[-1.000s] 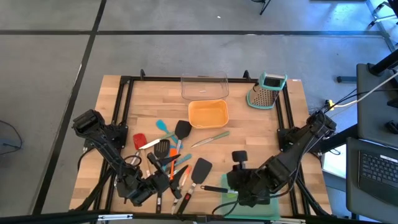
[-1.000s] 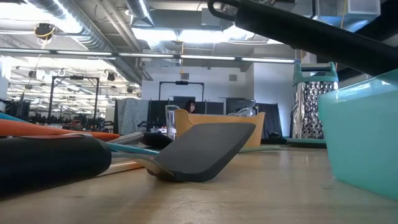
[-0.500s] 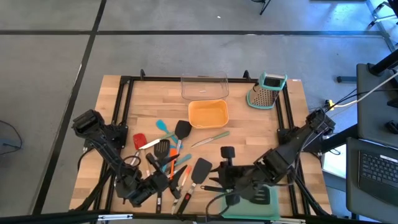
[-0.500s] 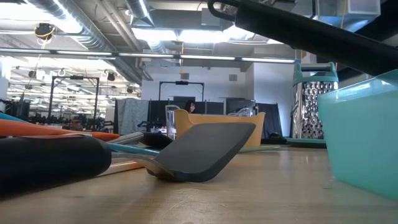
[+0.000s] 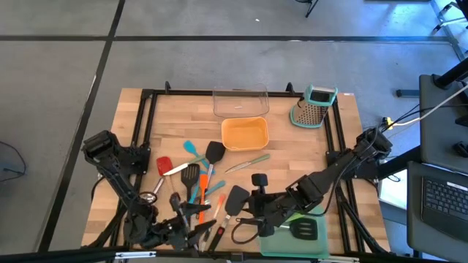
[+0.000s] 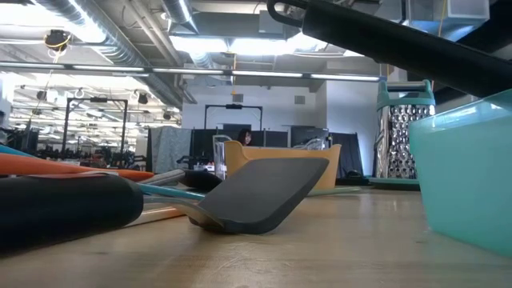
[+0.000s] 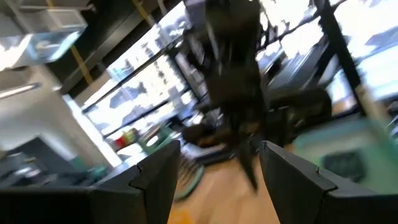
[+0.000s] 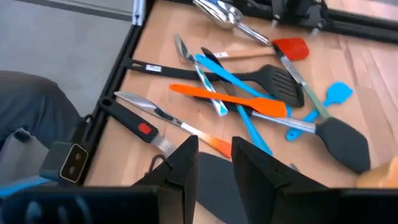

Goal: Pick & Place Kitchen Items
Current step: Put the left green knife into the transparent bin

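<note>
The left gripper (image 5: 191,228) fingers stand wide and empty over the utensils (image 5: 196,191), while the right gripper (image 5: 245,221) fingers are narrowly parted, holding nothing, above the worktop (image 5: 292,157)

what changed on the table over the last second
The right gripper swung off the teal-green tray toward the utensil pile, leaving a black slotted spatula lying in the tray, uncovered. The left gripper shifted toward the near edge, its elbow pulling in toward that edge, and nothing shows between its open fingers. The orange tray, clear tray and steel box grater stayed put.
</note>
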